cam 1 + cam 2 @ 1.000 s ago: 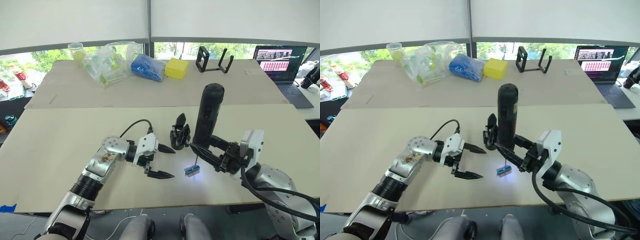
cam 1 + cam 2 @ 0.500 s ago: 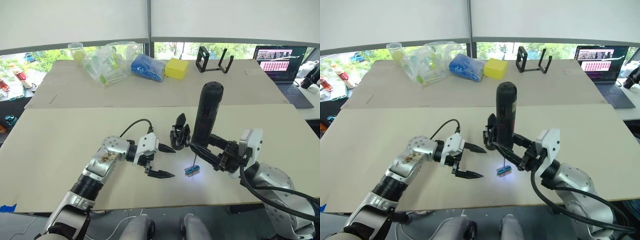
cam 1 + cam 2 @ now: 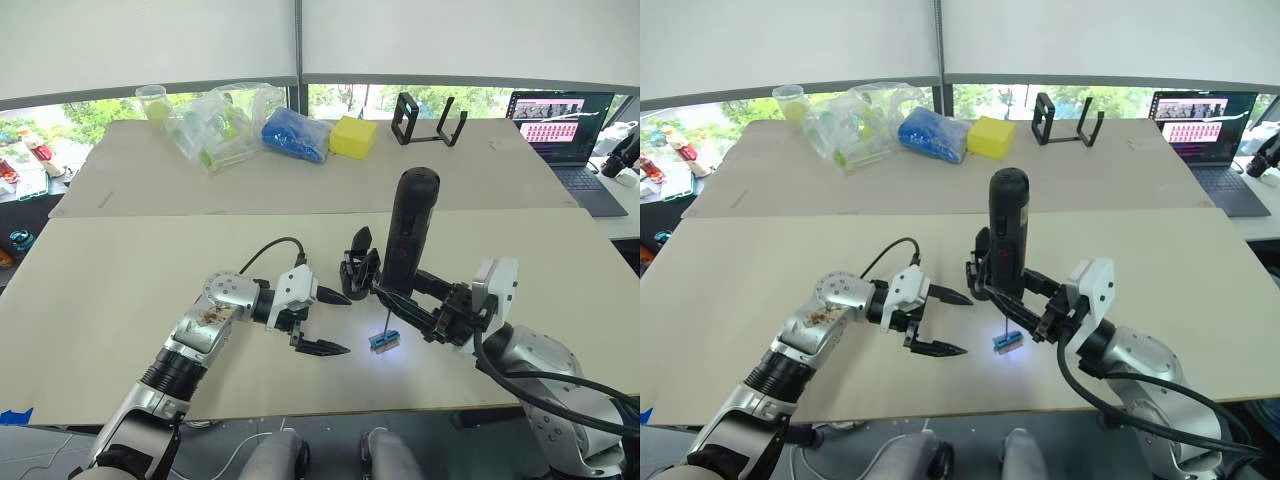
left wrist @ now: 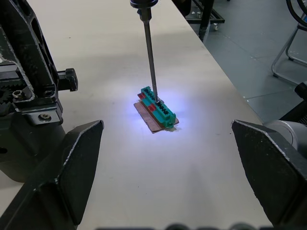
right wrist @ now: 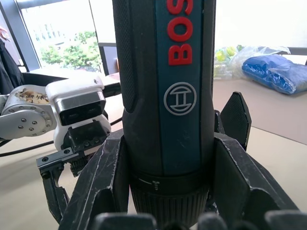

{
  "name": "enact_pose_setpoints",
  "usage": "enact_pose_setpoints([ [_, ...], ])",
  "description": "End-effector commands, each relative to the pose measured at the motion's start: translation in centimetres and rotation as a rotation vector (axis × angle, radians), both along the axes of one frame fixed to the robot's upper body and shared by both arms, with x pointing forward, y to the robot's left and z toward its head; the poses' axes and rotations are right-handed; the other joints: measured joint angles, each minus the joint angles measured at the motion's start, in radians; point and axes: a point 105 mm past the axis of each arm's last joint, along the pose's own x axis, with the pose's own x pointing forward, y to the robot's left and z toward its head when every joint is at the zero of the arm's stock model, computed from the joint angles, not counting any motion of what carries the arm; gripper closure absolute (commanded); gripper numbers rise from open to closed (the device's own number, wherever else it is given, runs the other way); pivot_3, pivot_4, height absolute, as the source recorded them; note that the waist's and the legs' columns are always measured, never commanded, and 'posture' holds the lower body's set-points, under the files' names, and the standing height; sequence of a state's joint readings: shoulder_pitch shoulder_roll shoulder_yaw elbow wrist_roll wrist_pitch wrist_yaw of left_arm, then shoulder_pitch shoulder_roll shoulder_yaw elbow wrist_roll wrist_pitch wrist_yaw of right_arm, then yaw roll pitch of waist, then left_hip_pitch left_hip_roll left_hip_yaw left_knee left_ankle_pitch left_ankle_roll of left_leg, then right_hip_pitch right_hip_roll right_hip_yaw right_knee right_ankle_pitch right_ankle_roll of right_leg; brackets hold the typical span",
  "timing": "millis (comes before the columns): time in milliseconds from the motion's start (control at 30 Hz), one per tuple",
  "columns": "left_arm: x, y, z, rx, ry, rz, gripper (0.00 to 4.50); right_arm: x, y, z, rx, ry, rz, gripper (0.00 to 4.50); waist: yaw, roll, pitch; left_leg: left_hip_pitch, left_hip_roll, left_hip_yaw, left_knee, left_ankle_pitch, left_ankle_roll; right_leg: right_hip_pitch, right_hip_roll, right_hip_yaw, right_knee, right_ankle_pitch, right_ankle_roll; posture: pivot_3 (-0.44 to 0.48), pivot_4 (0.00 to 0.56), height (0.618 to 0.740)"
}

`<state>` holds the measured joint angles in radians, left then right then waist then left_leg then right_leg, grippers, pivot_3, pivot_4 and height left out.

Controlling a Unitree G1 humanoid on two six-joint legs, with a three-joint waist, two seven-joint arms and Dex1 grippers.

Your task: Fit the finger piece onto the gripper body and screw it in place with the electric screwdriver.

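The screwdriver [image 3: 411, 228] stands nearly upright, tilted a little, with the right gripper [image 3: 405, 300] clamped around its lower barrel; the right wrist view shows the black fingers [image 5: 101, 182] pressed against both sides of the barrel. Its thin bit [image 4: 149, 57] points down onto a small green-and-tan block [image 4: 156, 106] lying on the table [image 3: 120, 290], and the tip light throws a bluish patch around the block. The bit seems to touch the block's top, though the contact itself is hard to make out.

The gripper body [image 3: 359, 270] stands on the table just beside the screwdriver, on its left, its pointed finger upright.

The left gripper [image 3: 327, 322] hovers low over the table with its fingers spread wide apart, holding nothing, near the gripper body and the block.

Across the far table sit a black stand [image 3: 429, 120], a yellow box [image 3: 352, 137], a blue bag [image 3: 294, 135], clear plastic bags [image 3: 215, 125] and a laptop [image 3: 562, 125].
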<state>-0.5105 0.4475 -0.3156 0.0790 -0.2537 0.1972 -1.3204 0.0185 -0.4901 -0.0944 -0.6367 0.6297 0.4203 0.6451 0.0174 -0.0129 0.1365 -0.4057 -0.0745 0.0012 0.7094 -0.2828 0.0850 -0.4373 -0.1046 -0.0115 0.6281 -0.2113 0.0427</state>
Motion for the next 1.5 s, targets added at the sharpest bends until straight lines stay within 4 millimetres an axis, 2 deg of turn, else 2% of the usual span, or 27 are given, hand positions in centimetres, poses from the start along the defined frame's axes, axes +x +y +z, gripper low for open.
enact_pose_setpoints([
  [33,0.1,-0.2,1.0,-0.01,-0.046,-0.012,0.0,-0.3,-0.1,1.5,0.006,-0.081,0.001,2.59,0.0,0.0,0.0,0.0,0.0,0.0,0.0,0.0,0.0,0.0,0.0,0.0,0.0,0.0,0.0,0.0,0.15,0.74],
  [667,0.5,-0.2,1.0,-0.01,-0.052,-0.003,0.0,-0.8,-0.1,1.8,0.005,-0.092,0.016,2.59,0.0,0.0,0.0,0.0,0.0,0.0,0.0,0.0,0.0,0.0,0.0,0.0,0.0,0.0,0.0,0.0,0.15,0.74],
  [1333,0.8,-0.1,1.2,-0.012,-0.059,0.01,0.0,-0.4,0.8,1.8,0.001,-0.109,0.035,2.59,0.0,0.0,0.0,0.0,0.0,0.0,0.0,0.0,0.0,0.0,0.0,0.0,0.0,0.0,0.0,0.0,0.15,0.74],
  [1500,0.8,0.0,1.2,-0.013,-0.061,0.016,0.0,0.0,0.9,1.3,-0.011,-0.099,0.037,2.59,-0.001,0.0,0.0,0.0,0.0,0.0,0.0,0.0,0.0,0.0,0.0,0.0,0.0,0.0,0.0,0.0,0.15,0.74],
])
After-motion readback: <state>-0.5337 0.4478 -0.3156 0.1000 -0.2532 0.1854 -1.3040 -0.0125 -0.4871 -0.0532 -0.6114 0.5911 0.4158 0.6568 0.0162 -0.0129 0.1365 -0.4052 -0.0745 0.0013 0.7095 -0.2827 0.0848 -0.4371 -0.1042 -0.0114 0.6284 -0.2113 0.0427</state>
